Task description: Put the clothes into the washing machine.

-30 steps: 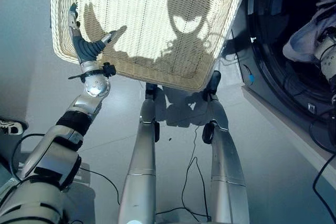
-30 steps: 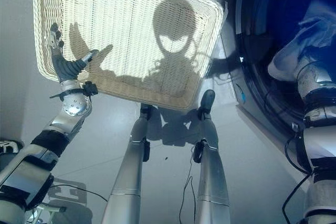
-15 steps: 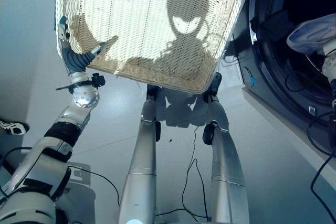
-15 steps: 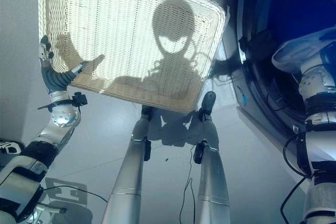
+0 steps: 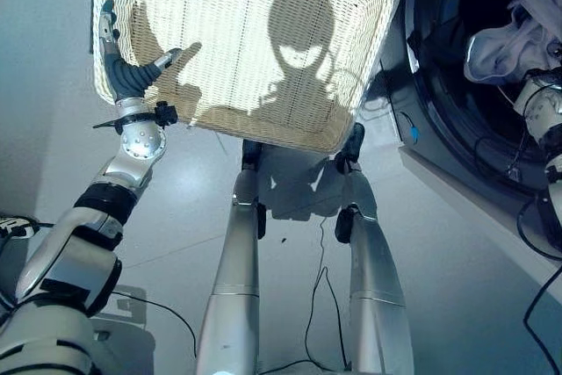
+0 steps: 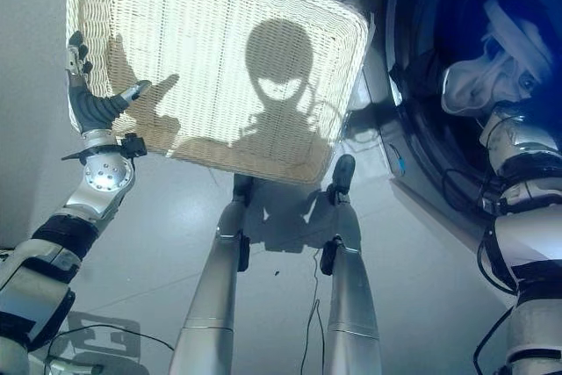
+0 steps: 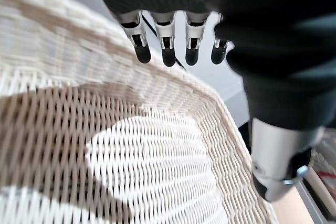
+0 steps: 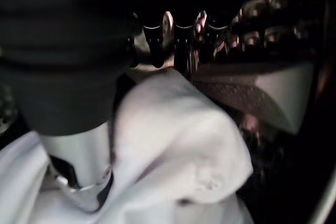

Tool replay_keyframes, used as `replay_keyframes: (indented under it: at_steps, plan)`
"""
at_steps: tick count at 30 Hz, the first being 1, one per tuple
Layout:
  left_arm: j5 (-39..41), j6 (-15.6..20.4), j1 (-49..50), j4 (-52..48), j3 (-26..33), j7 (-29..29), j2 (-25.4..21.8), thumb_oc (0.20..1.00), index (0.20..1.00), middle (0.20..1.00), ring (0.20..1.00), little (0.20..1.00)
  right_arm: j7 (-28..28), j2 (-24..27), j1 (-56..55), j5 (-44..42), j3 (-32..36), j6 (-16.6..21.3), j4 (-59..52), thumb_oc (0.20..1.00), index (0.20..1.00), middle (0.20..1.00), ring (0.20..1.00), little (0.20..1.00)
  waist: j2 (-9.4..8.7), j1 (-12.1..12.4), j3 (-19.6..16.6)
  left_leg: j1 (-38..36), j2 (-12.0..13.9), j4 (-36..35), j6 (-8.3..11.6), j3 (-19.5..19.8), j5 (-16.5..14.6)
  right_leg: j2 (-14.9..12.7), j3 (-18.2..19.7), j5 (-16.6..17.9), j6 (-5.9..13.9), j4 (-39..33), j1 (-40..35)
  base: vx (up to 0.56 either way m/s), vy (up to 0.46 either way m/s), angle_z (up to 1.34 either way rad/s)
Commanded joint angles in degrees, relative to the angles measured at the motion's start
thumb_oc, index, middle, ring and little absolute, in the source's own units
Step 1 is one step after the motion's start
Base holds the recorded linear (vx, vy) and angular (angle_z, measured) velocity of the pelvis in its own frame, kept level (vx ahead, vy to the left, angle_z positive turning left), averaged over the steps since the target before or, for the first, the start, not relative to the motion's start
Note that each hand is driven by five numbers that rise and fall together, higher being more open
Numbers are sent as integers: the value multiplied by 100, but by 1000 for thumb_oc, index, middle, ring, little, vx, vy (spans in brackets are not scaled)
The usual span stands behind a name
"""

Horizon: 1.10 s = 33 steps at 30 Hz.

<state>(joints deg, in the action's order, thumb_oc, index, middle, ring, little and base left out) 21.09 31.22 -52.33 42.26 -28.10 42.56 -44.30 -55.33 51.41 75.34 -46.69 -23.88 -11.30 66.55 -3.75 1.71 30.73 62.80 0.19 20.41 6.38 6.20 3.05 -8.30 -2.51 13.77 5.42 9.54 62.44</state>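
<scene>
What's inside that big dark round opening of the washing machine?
A pale bundle of clothes sits in the washing machine drum, over the right hand, whose fingers are mostly buried in it. The drum's depths are too dark to see.

The washing machine [image 6: 413, 129] stands just right of the wicker basket [image 6: 219, 59], its round opening dark and deep. A pale garment [image 6: 479, 76] bunches in the mouth of that opening, draped over the right hand [image 8: 79, 145], so the near side of the drum is taken up while the dark space behind it stays free. The basket's floor is bare; the left hand [image 5: 123, 72] rests at the basket's left rim with fingers straight. Open floor [image 6: 176, 208] lies below the basket.
</scene>
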Motion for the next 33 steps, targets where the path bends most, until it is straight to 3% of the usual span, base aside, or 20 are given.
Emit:
replay_keyframes:
  at_steps: [1, 5, 9, 13, 17, 19, 22, 24, 28, 33]
  plan:
    - [78, 157, 146, 47, 442, 107, 85, 1000, 1000, 1000, 1000, 1000, -436, 1292, 283, 39, -184, 532, -169, 1000, 1000, 1000, 1000, 1000, 287, -72, -94, -555, -365, -988, -373, -146, 217, 893, -600, -592, 148, 501, -238, -12, 34, -1]
    - [-44, 228, 359, -49, 576, 152, 216, 1000, 1000, 1000, 1000, 1000, -461, 1101, -83, -301, 237, 1242, -561, 1000, 1000, 1000, 1000, 1000, 311, -74, -94, -581, -350, -1029, -372, -181, 211, 883, -600, -633, 138, 509, -242, -10, 35, -4]
    - [-149, 254, 493, -113, 630, 271, 334, 1000, 1000, 1000, 1000, 1000, -813, 897, -560, 279, 610, 1632, -1091, 1000, 1000, 1000, 1000, 1000, 336, -108, -94, -555, -357, -1013, -377, -207, 203, 877, -589, -648, 137, 534, -204, -1, 7, -1]
    - [-279, 260, 614, -185, 693, 350, 438, 1000, 1000, 1000, 1000, 1000, -1384, 707, -1031, 956, 891, 1566, -1862, 1000, 1000, 1000, 1000, 1000, 353, -149, -94, -535, -361, -996, -388, -247, 182, 879, -563, -671, 140, 563, -166, -8, 24, -1]
    - [-293, 269, 639, -215, 742, 370, 505, 1000, 1000, 1000, 1000, 1000, -1491, 532, -1480, 1632, 1181, 1480, -2260, 1000, 1000, 1000, 1000, 1000, 375, -195, -94, -543, -352, -1004, -389, -305, 173, 868, -546, -673, 158, 553, -162, -18, 34, -2]
    - [-341, 289, 627, -196, 760, 393, 567, 1000, 1000, 1000, 1000, 1000, -1600, 454, -1609, 2119, 1235, 1263, -2449, 1000, 1000, 1000, 1000, 1000, 393, -219, -94, -530, -350, -987, -388, -330, 165, 866, -531, -682, 163, 561, -146, -15, 39, 0]
    - [-404, 252, 587, -216, 776, 437, 619, 1000, 1000, 1000, 1000, 1000, -1535, 363, -1838, 2642, 1271, 906, -2754, 1000, 1000, 1000, 1000, 1000, 406, -246, -94, -503, -349, -974, -392, -358, 173, 867, -508, -687, 175, 580, -120, 0, 0, 0]
    - [-423, 242, 577, -220, 775, 453, 635, 1000, 1000, 1000, 1000, 1000, -1544, 338, -1875, 2740, 1258, 886, -2782, 1000, 1000, 1000, 1000, 1000, 408, -250, -94, -496, -348, -972, -393, -365, 175, 866, -505, -686, 178, 579, -115, 0, 0, 0]
    - [-483, 161, 492, -243, 775, 494, 668, 1000, 1000, 1000, 1000, 1000, -1422, 342, -1937, 3504, 1058, 368, -2995, 1000, 1000, 1000, 1000, 1000, 417, -267, -94, -464, -355, -954, -399, -394, 172, 847, -513, -674, 195, 597, -65, -7, 4, -2]
    - [-485, 190, 523, -245, 824, 450, 651, 1000, 1000, 1000, 1000, 1000, -1250, 409, -1941, 4443, 791, 175, -3105, 1000, 1000, 1000, 1000, 1000, 415, -279, -94, -445, -350, -925, -396, -422, 169, 831, -536, -672, 211, 617, -47, -1, 0, -1]
